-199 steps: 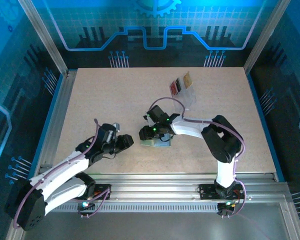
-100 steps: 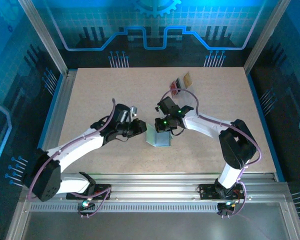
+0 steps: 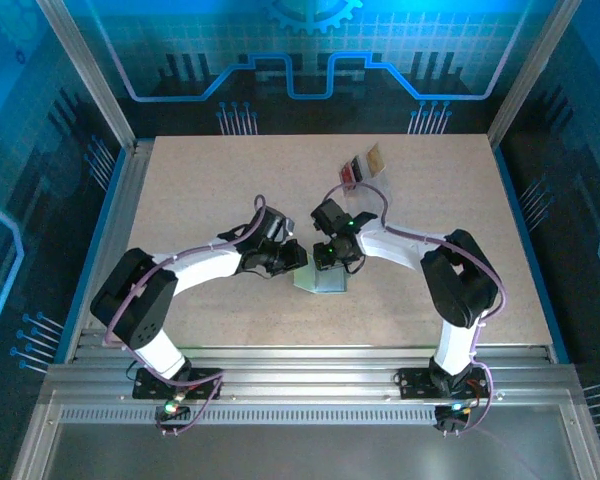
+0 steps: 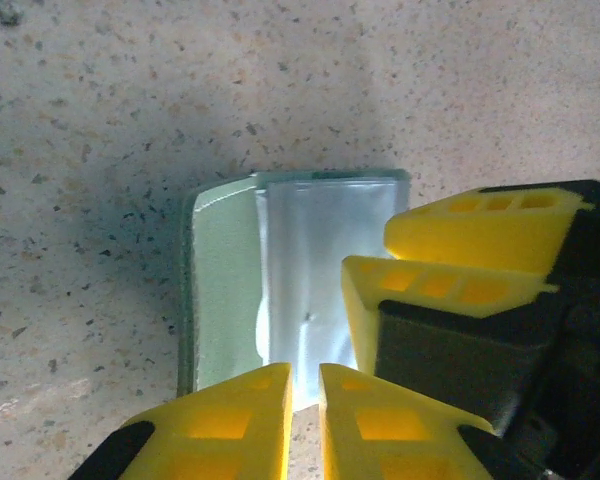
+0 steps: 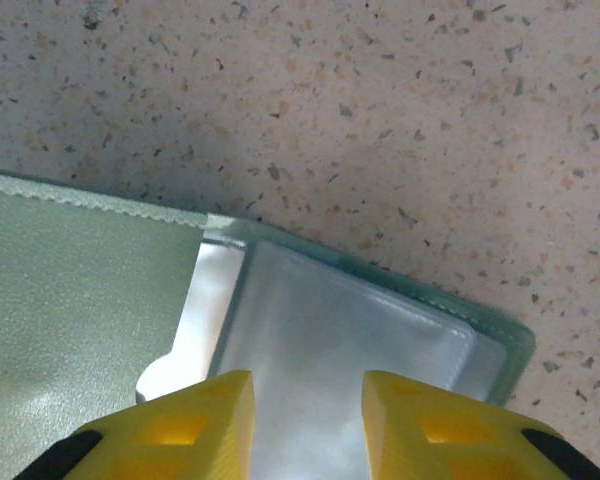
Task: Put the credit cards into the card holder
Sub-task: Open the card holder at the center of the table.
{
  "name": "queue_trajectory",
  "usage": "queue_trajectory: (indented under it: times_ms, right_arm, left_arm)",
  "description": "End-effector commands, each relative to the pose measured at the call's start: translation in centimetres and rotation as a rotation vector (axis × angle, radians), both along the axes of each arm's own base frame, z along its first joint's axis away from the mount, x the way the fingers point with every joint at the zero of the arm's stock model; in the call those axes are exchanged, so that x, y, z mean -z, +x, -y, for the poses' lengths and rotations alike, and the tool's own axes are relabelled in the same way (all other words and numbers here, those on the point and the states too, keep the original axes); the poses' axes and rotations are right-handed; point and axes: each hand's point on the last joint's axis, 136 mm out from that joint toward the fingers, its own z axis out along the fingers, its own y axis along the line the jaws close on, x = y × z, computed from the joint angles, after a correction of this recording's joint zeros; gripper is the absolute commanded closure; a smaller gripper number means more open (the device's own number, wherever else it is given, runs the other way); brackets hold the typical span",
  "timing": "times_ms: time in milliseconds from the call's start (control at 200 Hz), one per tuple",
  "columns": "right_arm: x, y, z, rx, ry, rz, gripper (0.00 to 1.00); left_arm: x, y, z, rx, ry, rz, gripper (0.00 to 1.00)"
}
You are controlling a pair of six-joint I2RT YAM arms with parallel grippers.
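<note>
On the left: left gripper (image 4: 305, 374), fingers nearly together at the edge of the flat grey-green card holder (image 4: 220, 280); pinching or not, cannot tell.
Middle: right gripper (image 5: 308, 388) half open over its shiny lining (image 5: 350, 320), empty.
Far right: thin red, dark, tan credit cards (image 3: 361, 167), close together; right arm nearer.

We count three credit cards (image 3: 361, 166) on the one worktop (image 3: 200, 200): one red card (image 3: 349, 176), one dark card (image 3: 360, 166) and one tan card (image 3: 375, 157). We see a single card holder (image 3: 328, 282). There are two arms, the left arm (image 3: 195, 268) and the right arm (image 3: 410, 245), each with one two-fingered tool: the left tool (image 4: 305, 400) and the right tool (image 5: 308, 420).
</note>
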Motion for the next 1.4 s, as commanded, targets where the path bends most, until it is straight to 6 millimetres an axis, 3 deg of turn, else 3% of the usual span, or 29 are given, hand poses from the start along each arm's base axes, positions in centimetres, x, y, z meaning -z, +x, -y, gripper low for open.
queue_trajectory:
  times_ms: [0,395,595,870,1066,1296,1396]
  right_arm:
    - [0.4,0.6,0.6,-0.019,-0.052,0.003,0.65]
    - [2.2,1.1,1.5,-0.008,-0.129,-0.016,0.61]
    - [3.5,0.6,1.1,-0.014,-0.119,-0.042,0.61]
    - [4.3,-0.7,1.3,-0.019,-0.15,-0.046,0.78]
    - [2.6,-0.7,0.8,-0.037,-0.163,0.001,1.0]
    - [-0.7,-0.4,-1.7,-0.092,-0.169,0.063,1.0]
    - [-1.2,-0.9,-3.1,-0.113,-0.122,0.037,0.99]
  left_arm:
    - [1.9,-1.1,-0.3,0.032,0.023,-0.01,0.85]
    - [6.5,-3.7,-2.1,0.035,0.078,-0.08,0.85]
    - [7.5,-4.1,-2.3,0.033,0.077,-0.095,0.85]
    - [7.8,-4.2,-2.4,0.034,0.078,-0.096,0.85]
    - [8.9,-4.8,-2.5,0.031,0.073,-0.117,0.86]
    - [10.0,-5.2,-2.5,0.032,0.065,-0.13,0.86]
    - [10.0,-5.2,-2.1,0.037,0.056,-0.13,0.86]
